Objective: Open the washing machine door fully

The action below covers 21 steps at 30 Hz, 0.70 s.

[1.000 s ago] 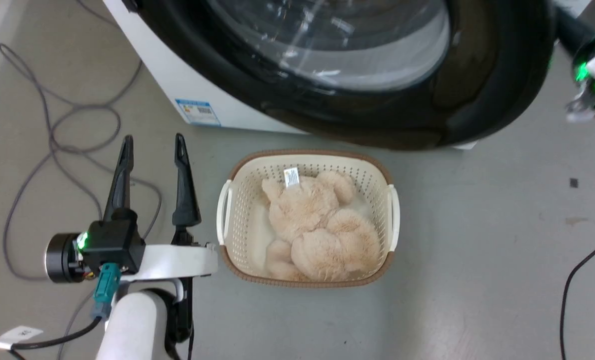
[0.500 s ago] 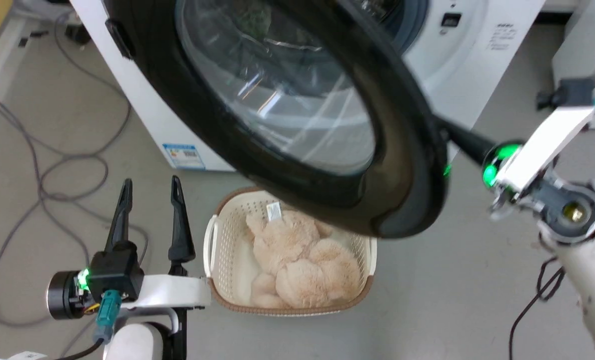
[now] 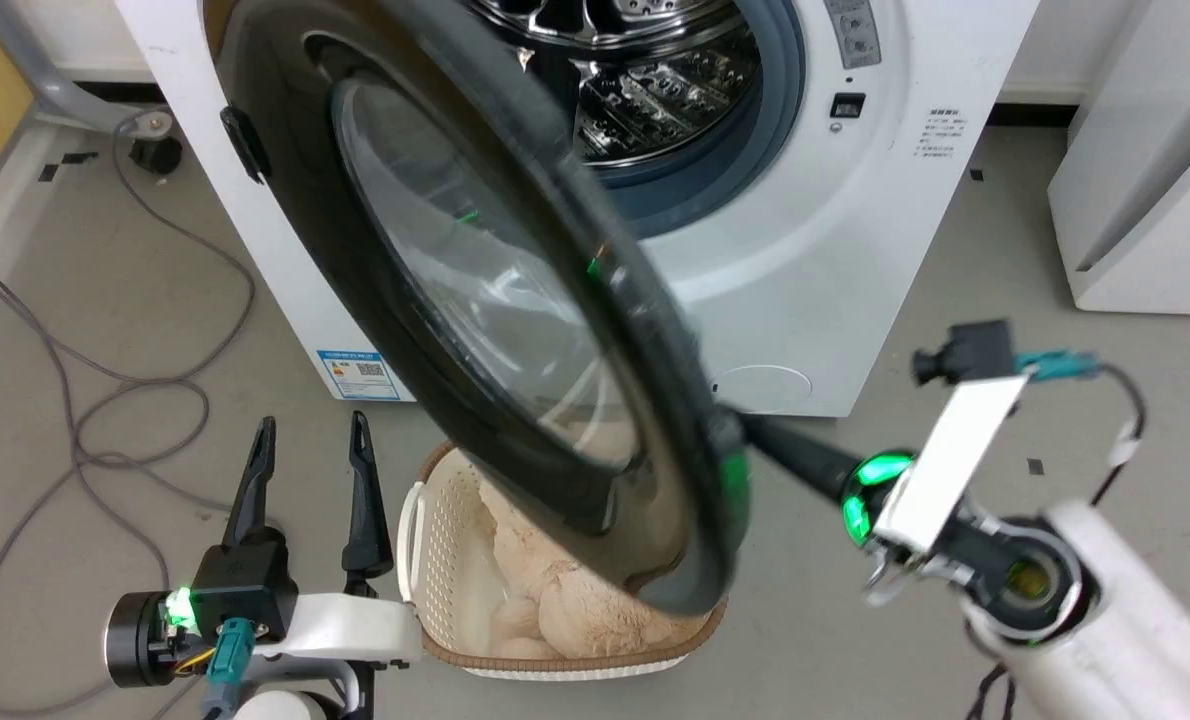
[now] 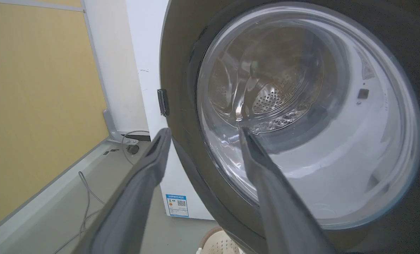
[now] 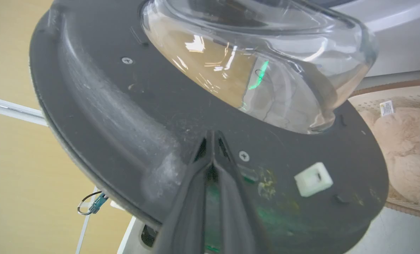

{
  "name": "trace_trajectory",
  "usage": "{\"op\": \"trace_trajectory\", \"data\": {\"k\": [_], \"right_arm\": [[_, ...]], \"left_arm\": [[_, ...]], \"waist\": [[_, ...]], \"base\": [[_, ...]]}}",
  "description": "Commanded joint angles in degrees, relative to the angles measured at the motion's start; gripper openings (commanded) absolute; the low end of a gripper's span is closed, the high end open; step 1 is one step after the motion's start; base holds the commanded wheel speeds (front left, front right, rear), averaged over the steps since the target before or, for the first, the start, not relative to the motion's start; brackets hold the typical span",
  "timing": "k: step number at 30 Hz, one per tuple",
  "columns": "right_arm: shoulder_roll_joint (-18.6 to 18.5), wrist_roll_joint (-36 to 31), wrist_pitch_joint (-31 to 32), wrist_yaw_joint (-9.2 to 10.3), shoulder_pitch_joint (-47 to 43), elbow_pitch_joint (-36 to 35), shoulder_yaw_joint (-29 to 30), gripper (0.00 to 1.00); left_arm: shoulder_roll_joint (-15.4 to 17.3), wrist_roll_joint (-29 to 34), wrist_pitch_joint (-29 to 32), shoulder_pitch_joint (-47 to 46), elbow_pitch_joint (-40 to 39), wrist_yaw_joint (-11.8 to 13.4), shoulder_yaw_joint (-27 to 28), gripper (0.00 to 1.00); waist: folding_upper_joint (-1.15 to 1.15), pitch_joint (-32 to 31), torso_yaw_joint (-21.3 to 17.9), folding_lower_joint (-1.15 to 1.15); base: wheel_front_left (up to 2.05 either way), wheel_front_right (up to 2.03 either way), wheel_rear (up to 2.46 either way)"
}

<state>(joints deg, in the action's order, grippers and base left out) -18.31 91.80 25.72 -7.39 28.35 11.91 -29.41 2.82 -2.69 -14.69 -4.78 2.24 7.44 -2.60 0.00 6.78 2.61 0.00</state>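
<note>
Pressed together into one dark wedge, the fingers of the right gripper (image 5: 213, 135) touch their tips to the dull inner face of the washing machine door (image 5: 107, 116). The contact point is just below the door's bulging glass bowl and near a small white plastic block (image 5: 313, 179). From the head camera, this gripper meets the door at its free edge, low on the right side.

Spread wide apart, the fingers of the left gripper (image 3: 310, 440) hold nothing. They point up from the lower left, in front of the door's glossy outer face and clear of it.

The door stands partly open, hinged on the left side of the white washing machine (image 3: 855, 250), with the steel drum (image 3: 645, 90) exposed behind it. The door's lower edge hangs over a cream basket (image 3: 445, 560) on the floor, which holds a beige plush toy (image 3: 555, 610). A grey cable (image 3: 105, 430) loops across the floor to the left.
</note>
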Motion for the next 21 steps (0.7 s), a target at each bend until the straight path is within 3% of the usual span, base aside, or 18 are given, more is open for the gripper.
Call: {"op": "trace_trajectory", "data": {"k": [1, 16, 21], "right_arm": [[0.8, 0.2, 0.4, -0.1, -1.3, -0.7, -0.4, 0.0], [7.1, -0.3, 1.7, -0.1, -9.9, -6.6, -6.3, 0.0], [8.2, -0.4, -0.9, -0.1, -11.4, -7.4, -4.4, 0.0]], "left_arm": [[0.1, 0.3, -0.3, 0.5, 0.1, 0.0, 0.2, 1.0], [0.1, 0.3, -0.3, 2.3, 1.3, 0.0, 0.0, 1.0], [0.1, 0.4, -0.3, 2.8, 1.7, 0.1, 0.1, 1.0]], "waist": [[0.0, -0.2, 0.0, 0.0], [0.0, -2.7, 0.0, 0.0], [0.0, -3.5, -0.3, 0.0]], "base": [[0.0, 0.0, 0.0], [0.0, 0.0, 0.0], [0.0, 0.0, 0.0]]}}
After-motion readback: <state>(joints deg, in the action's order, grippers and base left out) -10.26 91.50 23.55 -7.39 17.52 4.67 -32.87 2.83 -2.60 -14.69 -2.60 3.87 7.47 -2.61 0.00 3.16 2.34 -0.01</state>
